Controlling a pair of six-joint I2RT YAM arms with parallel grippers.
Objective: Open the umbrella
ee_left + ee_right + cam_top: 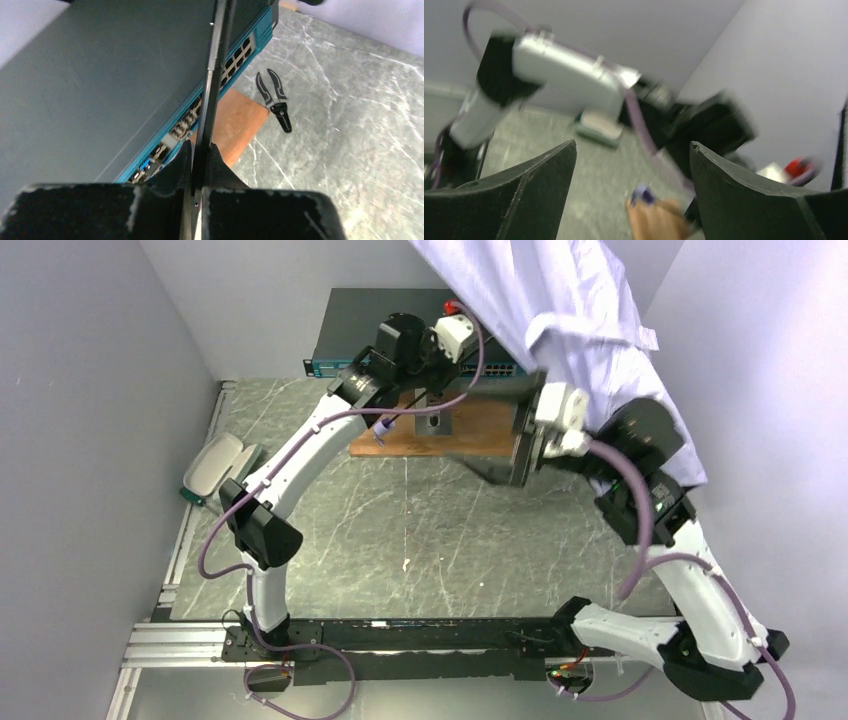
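L tool [200, 150] clamped on umbrella shaft [212, 85] above far worktop [420, 530], canopy [560, 300] hanging by R arm [650, 500], R tool [633, 145] wide & empty; I'd worry fabric snags that arm or thin shaft slips.

One umbrella [540, 290], one network switch [100, 75], one pliers [274, 97], one board [480, 425], one case [212, 465].

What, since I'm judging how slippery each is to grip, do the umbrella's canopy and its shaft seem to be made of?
The canopy: probably thin woven synthetic fabric, matte pale lavender-white; it hangs in soft folds and creases. The shaft: likely metal, dark and smooth with a slight sheen; it is thin and straight, with a pale streak along its edge. Coated plastic cannot be ruled out.
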